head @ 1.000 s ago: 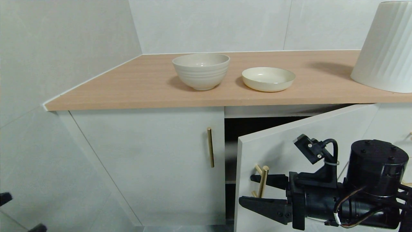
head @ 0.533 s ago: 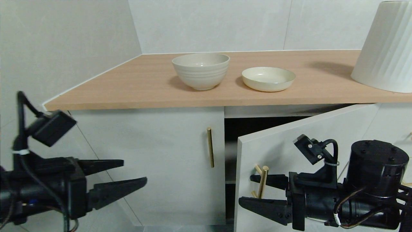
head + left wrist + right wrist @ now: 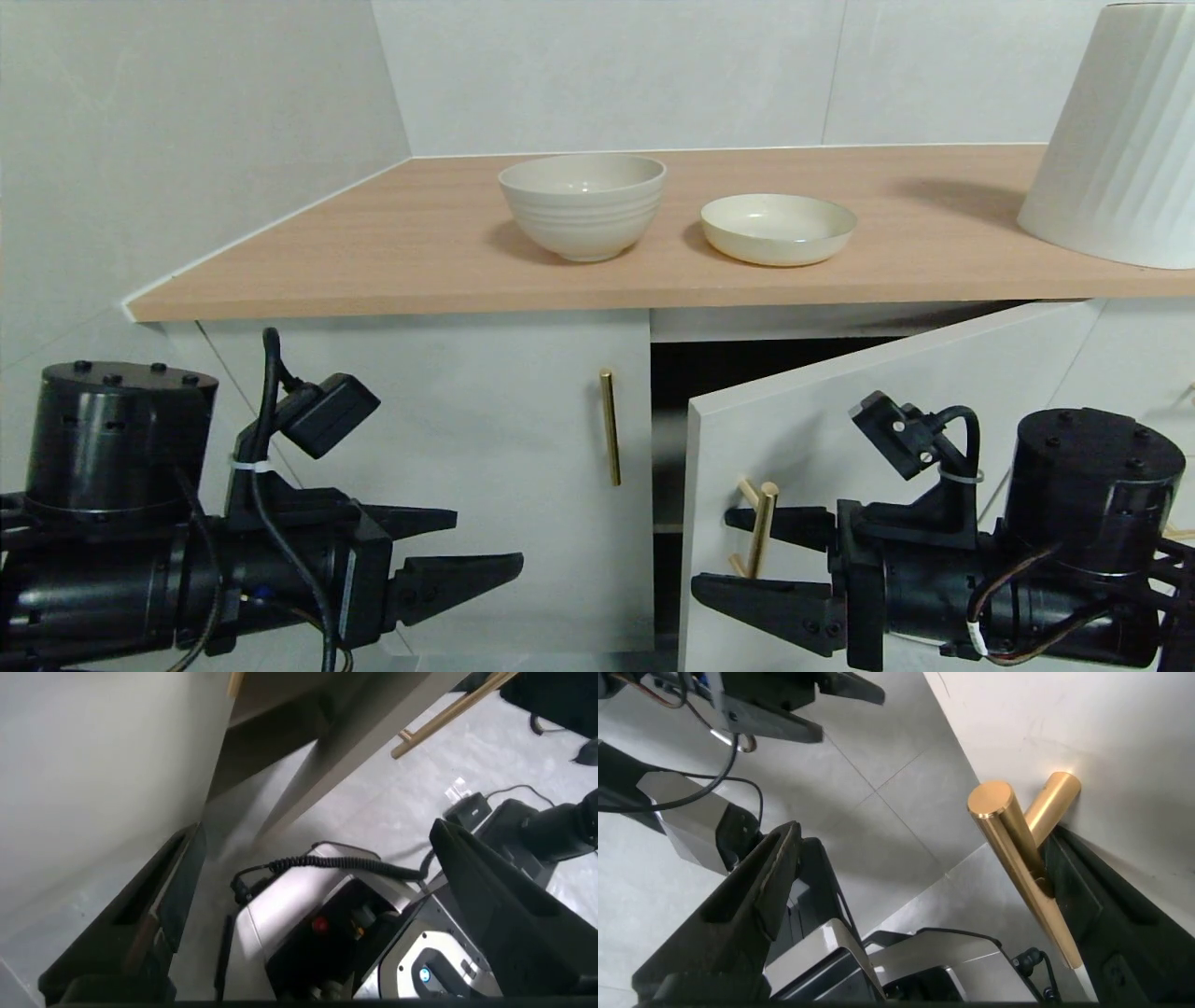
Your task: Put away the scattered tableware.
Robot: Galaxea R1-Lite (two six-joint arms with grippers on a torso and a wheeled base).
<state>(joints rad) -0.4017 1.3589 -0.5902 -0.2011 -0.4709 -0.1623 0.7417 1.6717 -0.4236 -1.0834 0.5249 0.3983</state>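
A deep ribbed cream bowl (image 3: 583, 205) and a shallow cream dish (image 3: 778, 227) stand side by side on the wooden countertop (image 3: 373, 252). Both grippers are below counter height, in front of the cabinet. My right gripper (image 3: 714, 551) (image 3: 943, 905) is open, and the gold handle (image 3: 766, 523) (image 3: 1022, 859) of the ajar right door (image 3: 840, 392) lies between its fingers, close to one of them. In front of the closed left door (image 3: 439, 448), my left gripper (image 3: 487, 539) (image 3: 318, 924) is open and holds nothing.
A large white pleated lampshade (image 3: 1120, 140) sits on the counter at the right. The left door's gold handle (image 3: 610, 425) is just right of the left gripper. The dark cabinet opening (image 3: 738, 359) shows behind the ajar door. Tiled walls close the corner at the left.
My left arm has come down and swung right in front of the left door, staying open. The right arm, bowl and dish have not moved.
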